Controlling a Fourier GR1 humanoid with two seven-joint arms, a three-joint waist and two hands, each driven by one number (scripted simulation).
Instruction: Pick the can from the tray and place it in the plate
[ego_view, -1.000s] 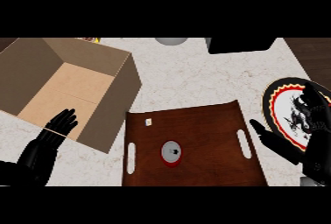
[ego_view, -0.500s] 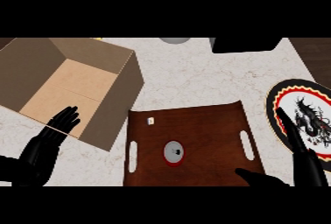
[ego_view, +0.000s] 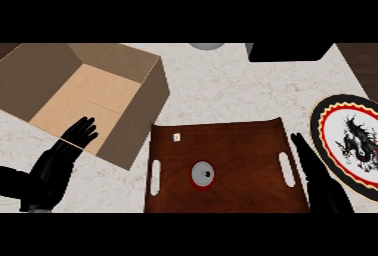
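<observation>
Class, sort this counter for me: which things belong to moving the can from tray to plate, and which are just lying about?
Belong to the job: can, tray, plate, open right hand beside the tray.
Lying about: cardboard box, grey round thing and black block at the far edge, resting left hand.

The can (ego_view: 203, 174) stands in the tray (ego_view: 244, 142), the plate (ego_view: 353, 141) beside it.

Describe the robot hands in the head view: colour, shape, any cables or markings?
The left robot hand is matte black all over, with slender fingers and a thumb. The right robot hand matches it: plain black, with long narrow fingers. No cables, logos or markings show on either.
</observation>
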